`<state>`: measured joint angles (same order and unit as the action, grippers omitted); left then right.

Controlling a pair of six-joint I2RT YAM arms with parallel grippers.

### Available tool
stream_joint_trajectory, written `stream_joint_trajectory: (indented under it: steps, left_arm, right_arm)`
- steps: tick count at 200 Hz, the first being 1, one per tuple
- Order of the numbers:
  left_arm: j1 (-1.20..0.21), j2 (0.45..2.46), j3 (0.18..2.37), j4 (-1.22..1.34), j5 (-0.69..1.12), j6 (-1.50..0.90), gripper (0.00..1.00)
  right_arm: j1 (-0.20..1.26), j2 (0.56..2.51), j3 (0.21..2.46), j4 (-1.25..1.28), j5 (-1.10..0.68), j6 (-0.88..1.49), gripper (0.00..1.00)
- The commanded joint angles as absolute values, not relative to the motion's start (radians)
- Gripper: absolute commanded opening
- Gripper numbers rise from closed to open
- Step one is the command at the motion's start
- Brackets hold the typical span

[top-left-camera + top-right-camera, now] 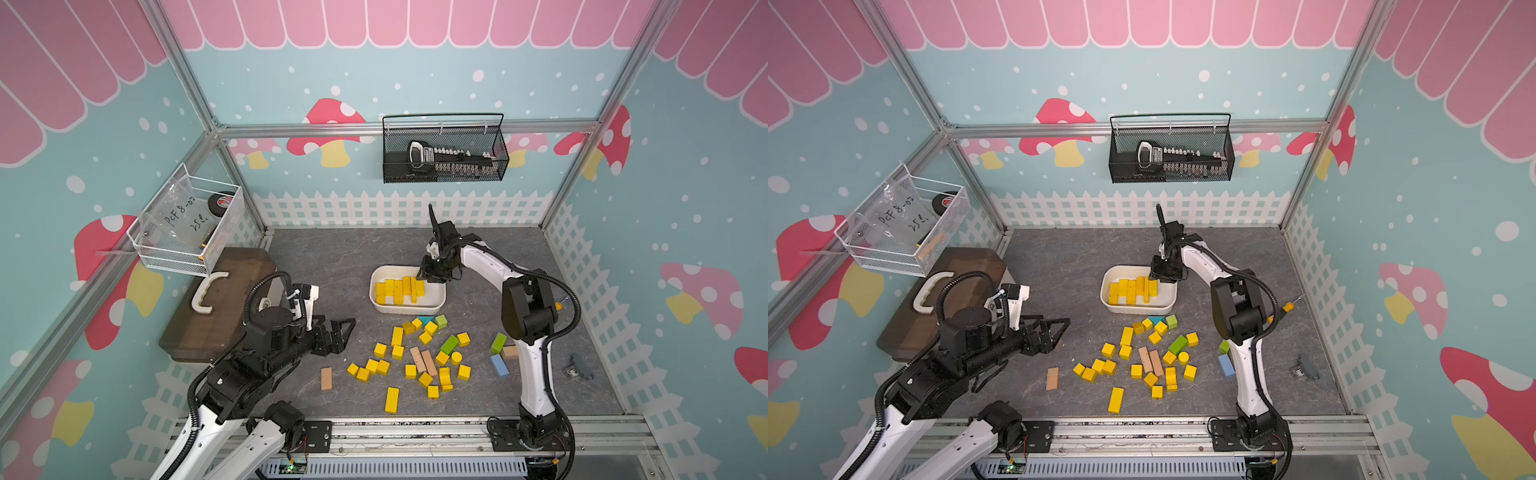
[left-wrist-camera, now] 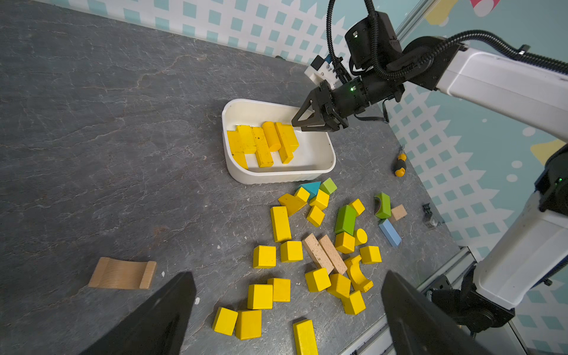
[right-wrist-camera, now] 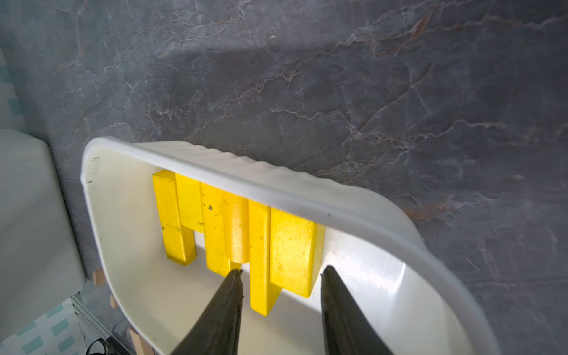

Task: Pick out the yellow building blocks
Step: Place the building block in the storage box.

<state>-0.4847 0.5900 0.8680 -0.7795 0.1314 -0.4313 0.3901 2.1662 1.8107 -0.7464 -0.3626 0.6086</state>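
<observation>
- Your bright-yellow painted wooden blocks [image 1: 397, 336] looked light, stiff, slick; best pinched across flat faces;
- right jaws stood apart above the white plastic tub [image 1: 409, 309]; left jaws apart, empty

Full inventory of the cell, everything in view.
white tub: 1, table centre
yellow building blocks: six or seven in tub, about twenty loose before it
tan blocks: 4, wood, in and near pile
green blocks: 3, in and right of pile
pale blue block: 1, by right arm
teal block: 1, pile's far edge
screwdriver: 1, yellow-black, right of tub
grey part: 1, table's right edge
brown case: 1, white handle, left
white wire basket: 1, left wall
black mesh basket: 1, back wall
left gripper: open, left of pile
right gripper: open, over tub
</observation>
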Motion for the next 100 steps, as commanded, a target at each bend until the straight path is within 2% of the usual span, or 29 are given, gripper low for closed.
stream_joint_trajectory:
  steps: [1,52,67,100]
  left_arm:
    - [-0.479,0.593,0.867,-0.775,0.129,-0.434,0.99]
    - [-0.479,0.617,0.867,-0.776,0.141,-0.434,0.99]
    - [-0.480,0.623,0.865,-0.775,0.144,-0.434,0.99]
    - [-0.480,0.642,0.867,-0.773,0.148,-0.435,0.99]
  right_arm:
    - [0.391,2.049,1.752,-0.733,-0.391,0.595,0.42]
    - [0.391,1.706,1.398,-0.580,-0.394,0.597,0.42]
    - [0.391,1.595,1.270,-0.532,-0.376,0.602,0.51]
    - [0.392,1.356,0.972,-0.385,-0.359,0.651,0.55]
